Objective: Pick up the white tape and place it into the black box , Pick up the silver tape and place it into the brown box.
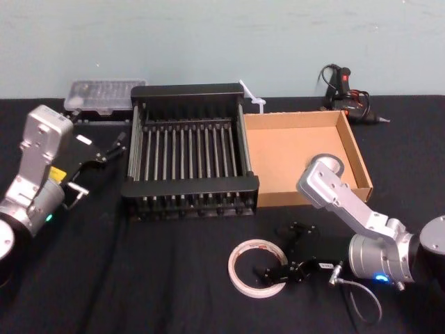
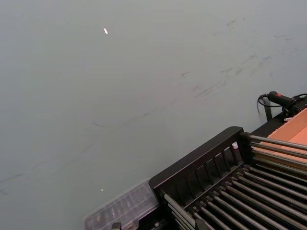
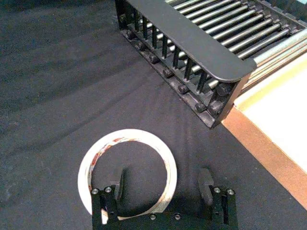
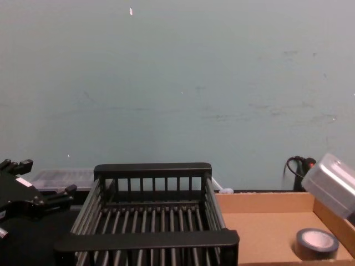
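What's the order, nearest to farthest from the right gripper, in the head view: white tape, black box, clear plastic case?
1. white tape, at the right gripper, front centre.
2. black box, ahead, leftward.
3. clear plastic case, far back left.

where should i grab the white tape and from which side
The white tape lies flat on the black cloth with a wide hole: pinch its thin band from above, one finger inside, one outside. The right end effector is open, straddling that band.

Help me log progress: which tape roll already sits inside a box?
The dark-sided silver tape, in the brown box. The white tape lies on the black cloth, at the open right gripper.
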`<action>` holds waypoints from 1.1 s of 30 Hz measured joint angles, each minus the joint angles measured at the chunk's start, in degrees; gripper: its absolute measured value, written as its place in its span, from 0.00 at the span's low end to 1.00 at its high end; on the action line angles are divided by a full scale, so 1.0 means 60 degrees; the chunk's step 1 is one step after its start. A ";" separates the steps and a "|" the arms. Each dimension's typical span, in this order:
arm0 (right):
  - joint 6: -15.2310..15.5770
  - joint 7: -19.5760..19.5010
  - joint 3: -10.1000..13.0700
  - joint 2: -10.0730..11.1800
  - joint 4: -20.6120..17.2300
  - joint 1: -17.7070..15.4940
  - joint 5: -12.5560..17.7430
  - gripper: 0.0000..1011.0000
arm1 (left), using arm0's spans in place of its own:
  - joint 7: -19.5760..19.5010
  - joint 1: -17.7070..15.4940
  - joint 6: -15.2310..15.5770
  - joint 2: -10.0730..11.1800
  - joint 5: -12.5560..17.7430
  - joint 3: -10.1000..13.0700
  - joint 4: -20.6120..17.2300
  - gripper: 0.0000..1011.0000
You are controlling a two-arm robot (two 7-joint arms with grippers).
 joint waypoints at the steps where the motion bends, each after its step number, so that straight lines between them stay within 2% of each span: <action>1: 0.0007 0.0007 -0.0008 -0.0006 0.0004 0.0008 -0.0010 0.99 | 0.0000 -0.0001 0.0000 0.0000 -0.0001 0.0000 0.0000 0.99; 33: -0.0076 -0.0021 0.0041 -0.0043 -0.0047 -0.0092 -0.0055 0.99 | 0.0001 0.0000 0.0000 0.0000 -0.0001 0.0000 0.0000 0.99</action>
